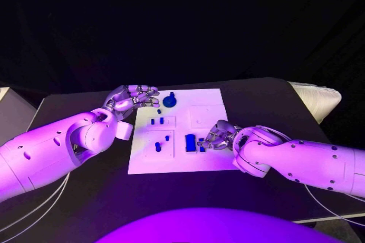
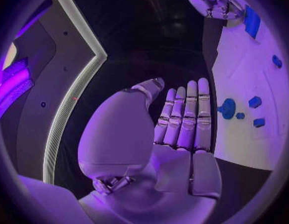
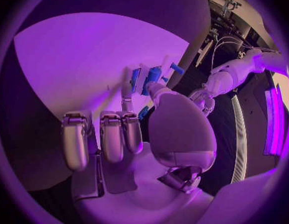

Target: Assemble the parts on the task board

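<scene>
The white task board lies mid-table. On it are a round blue part, small blue pegs and an upright blue block. My left hand hovers at the board's far left corner, beside the round part. In the left wrist view its fingers lie straight with nothing in them, and the round part sits just past them. My right hand hovers over the board next to the block. Its thumb and a finger reach over a small blue part; the other fingers are curled in.
The black table surrounds the board. A white padded object sits at the table's far right corner. Thin cables run along the near left of the table.
</scene>
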